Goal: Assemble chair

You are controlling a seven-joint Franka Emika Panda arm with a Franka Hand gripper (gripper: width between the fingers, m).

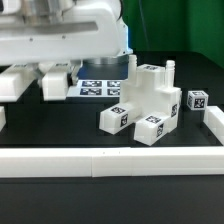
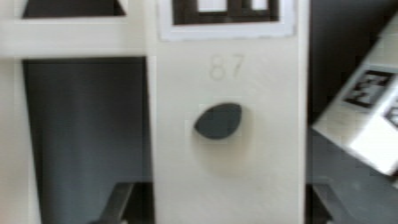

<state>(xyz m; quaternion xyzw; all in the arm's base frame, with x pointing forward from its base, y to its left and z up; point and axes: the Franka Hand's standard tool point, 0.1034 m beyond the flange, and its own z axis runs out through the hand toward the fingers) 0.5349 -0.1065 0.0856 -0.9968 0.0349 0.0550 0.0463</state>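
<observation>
Gripping a loose holed bar [image 2: 228, 120] at the exterior view's left, the pincer [image 2: 228, 204] hugs its sides; the chair [image 1: 150, 105] stands part-built, one cube [image 1: 196, 100] lying apart beside it.

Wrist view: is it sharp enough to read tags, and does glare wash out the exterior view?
Wrist view: soft; the white bar runs down the middle of the frame, one tag is cut by the edge, another tag is blurred. Exterior view: the arm is bright white but not blown out; the chair parts keep clear edges against the dark table.
</observation>
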